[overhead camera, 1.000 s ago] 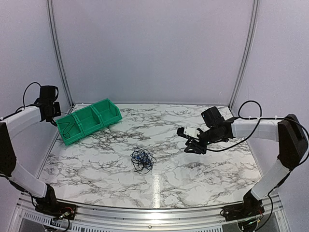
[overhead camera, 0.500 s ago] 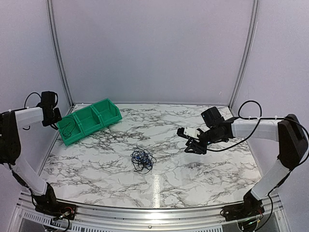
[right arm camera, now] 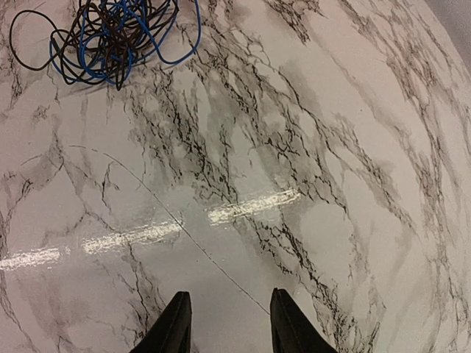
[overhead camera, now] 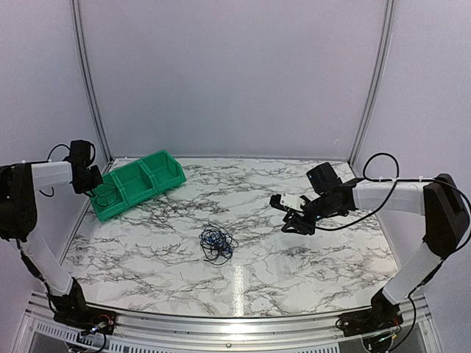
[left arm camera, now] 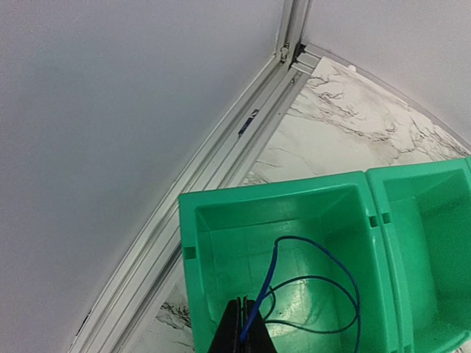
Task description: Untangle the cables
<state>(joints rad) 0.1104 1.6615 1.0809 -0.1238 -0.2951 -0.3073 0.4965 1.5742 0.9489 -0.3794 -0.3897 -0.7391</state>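
**Top view:** knot of cables (overhead camera: 217,243) sits mid-bench (overhead camera: 309,272), with nothing touching it. Left tool (overhead camera: 93,184) is out over the end compartment of the green bins (overhead camera: 143,191) at the far-left corner. Right tool (overhead camera: 293,223) hovers low to the right of the knot, well apart from it. Can't read either tool's jaws from up here. There's a faint thin loop in that end compartment, too small to identify.

**Left wrist:** this resolves it. Left tool (left arm camera: 241,312) is pinched shut on a blue cable (left arm camera: 271,265). The strand rises from the pinch and loops round on the floor of the end compartment of the bins (left arm camera: 221,235). My read is that this is a separated strand being dropped off, held above the bin so the slack coils inside the walls rather than spilling onto the bench. The knot isn't in this view.

**Right wrist:** right tool (right arm camera: 229,294) has its jaws apart with nothing between them, just bare bench (right arm camera: 331,184) below. Knot (right arm camera: 103,37) is at top left, ahead of the tool and well clear. This view shows black and blue strands wound together, with one black loop straying out to the left. From above it's just a dark scribble. The tool looks parked facing the knot for the next pull. I'd put progress at one strand out, with the bulk yet to be separated.
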